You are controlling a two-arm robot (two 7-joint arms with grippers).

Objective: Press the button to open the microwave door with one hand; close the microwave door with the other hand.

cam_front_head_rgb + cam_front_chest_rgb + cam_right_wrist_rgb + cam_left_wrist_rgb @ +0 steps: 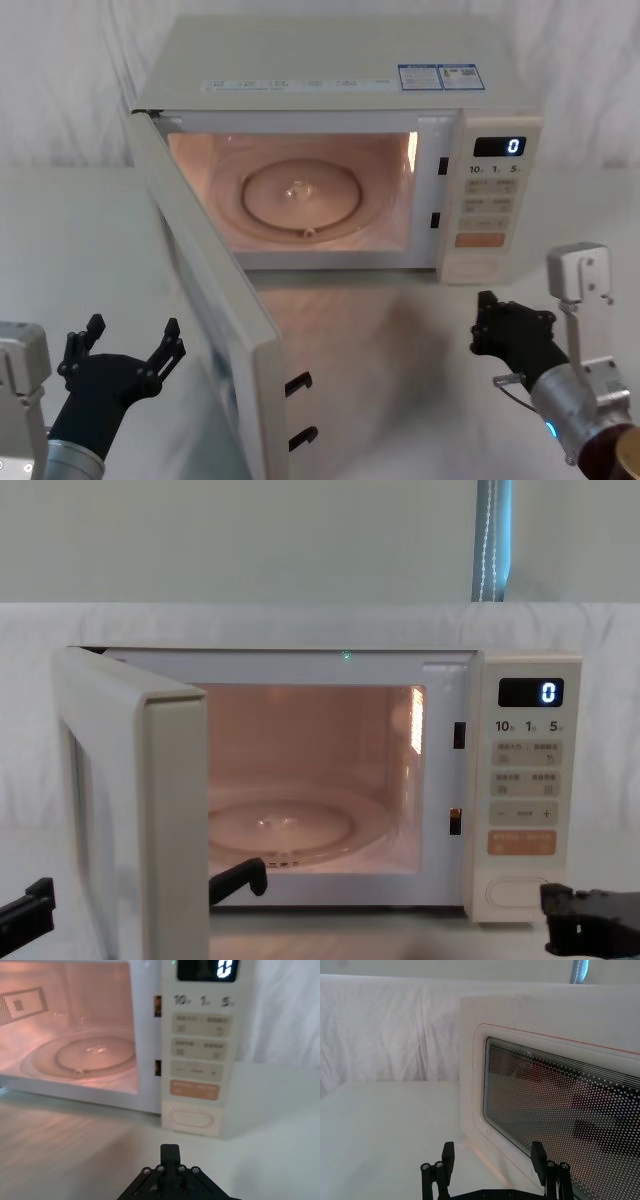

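The cream microwave (330, 75) stands at the back with its cavity lit. The microwave door (215, 300) hangs wide open, swung out toward me on the left. Its dark glass window (555, 1110) faces my left gripper (133, 335), which is open just outside the panel and apart from it. The same gripper (492, 1155) shows spread fingers close to the door's lower edge. My right gripper (487, 305) is shut and holds nothing. It sits on the table side in front of the keypad, a short way from the button (192, 1118), which lies below the orange key (195, 1091).
The glass turntable (300, 195) lies inside the cavity. Two black latch hooks (298, 382) stick out of the door's free edge. The display (532, 692) reads 0. White cloth hangs behind the bare table (70, 250).
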